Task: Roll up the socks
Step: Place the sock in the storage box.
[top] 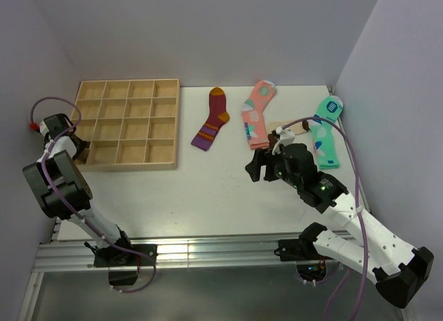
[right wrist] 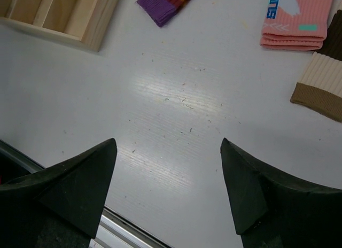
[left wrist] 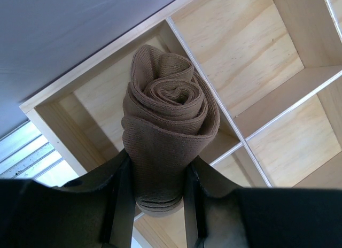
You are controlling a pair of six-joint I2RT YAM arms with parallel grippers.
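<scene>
Rolled brown sock (left wrist: 165, 125) is clamped by left end effector (left wrist: 157, 189) above corner compartment of wooden tray (left wrist: 96, 61); right end effector (right wrist: 168, 146) is spread apart over worktop (right wrist: 176, 98), beige sock (right wrist: 325, 79) lying just beyond.
</scene>
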